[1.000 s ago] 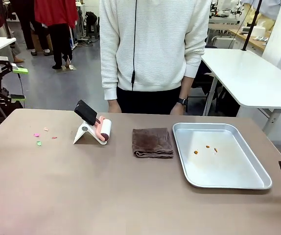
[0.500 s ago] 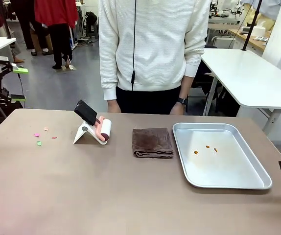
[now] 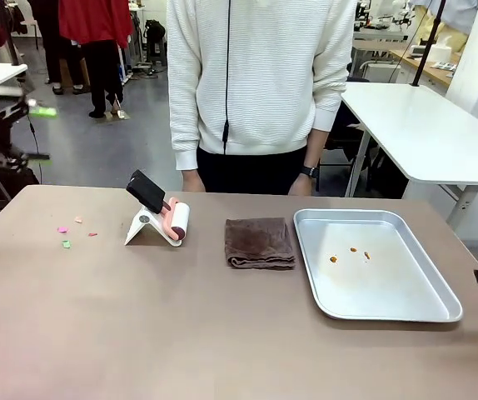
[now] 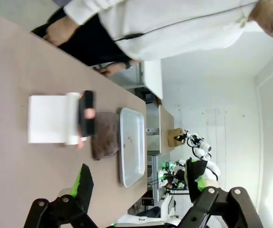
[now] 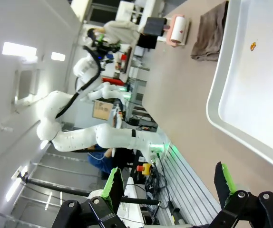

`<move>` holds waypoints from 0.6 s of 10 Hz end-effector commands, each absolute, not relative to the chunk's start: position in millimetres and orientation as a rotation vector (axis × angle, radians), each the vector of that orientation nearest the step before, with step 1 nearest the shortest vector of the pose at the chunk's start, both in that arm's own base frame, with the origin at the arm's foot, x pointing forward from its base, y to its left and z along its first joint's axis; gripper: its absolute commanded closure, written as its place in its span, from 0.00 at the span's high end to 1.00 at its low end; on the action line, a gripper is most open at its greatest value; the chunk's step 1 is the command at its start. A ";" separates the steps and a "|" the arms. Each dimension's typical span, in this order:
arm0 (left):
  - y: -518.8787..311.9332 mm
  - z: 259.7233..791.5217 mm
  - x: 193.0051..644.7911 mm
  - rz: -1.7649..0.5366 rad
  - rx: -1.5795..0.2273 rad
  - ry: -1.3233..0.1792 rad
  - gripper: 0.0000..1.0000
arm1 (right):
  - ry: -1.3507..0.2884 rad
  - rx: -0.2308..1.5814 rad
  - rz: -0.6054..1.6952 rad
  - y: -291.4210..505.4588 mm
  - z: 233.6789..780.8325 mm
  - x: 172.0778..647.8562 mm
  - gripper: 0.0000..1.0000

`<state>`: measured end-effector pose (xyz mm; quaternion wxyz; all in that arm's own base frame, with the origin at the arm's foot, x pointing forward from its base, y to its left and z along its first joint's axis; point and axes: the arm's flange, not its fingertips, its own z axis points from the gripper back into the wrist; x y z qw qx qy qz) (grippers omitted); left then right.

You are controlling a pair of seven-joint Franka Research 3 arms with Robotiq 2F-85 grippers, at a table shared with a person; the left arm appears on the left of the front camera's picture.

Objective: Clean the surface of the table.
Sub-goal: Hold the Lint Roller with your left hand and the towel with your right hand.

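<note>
**Tabletop: debris near the left edge**

We find the table (image 3: 139, 333) matte, smooth and brownish-taupe, running from the near edge to the person at its far edge. Small pink and green scraps (image 3: 66, 236) lie near the left edge. A folded brown terry cloth (image 3: 260, 242) sits mid-tabletop, just beside a shallow rectangular metal tray (image 3: 389, 287). The left gripper (image 4: 139, 173) and right gripper (image 5: 167, 173) have their jaws spread and empty.

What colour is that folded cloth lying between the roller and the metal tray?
Dark brown; the cloth shows best in the front view.
</note>
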<state>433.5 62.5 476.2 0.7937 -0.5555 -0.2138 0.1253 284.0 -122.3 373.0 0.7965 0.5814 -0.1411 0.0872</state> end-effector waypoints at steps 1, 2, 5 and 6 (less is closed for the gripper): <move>6.8 523.8 449.5 0.177 -1.237 -0.509 1.00 | -0.248 1.127 0.183 -99.5 438.5 327.0 1.00; -20.4 541.0 450.8 0.152 -1.209 -0.511 1.00 | -0.248 1.090 0.173 -85.8 468.8 351.8 1.00; -74.3 580.1 441.9 0.184 -1.075 -0.565 1.00 | -0.133 0.929 0.170 -35.5 523.9 418.3 1.00; -88.2 588.3 434.9 0.154 -1.021 -0.606 1.00 | -0.081 0.873 0.216 -10.2 534.2 442.1 1.00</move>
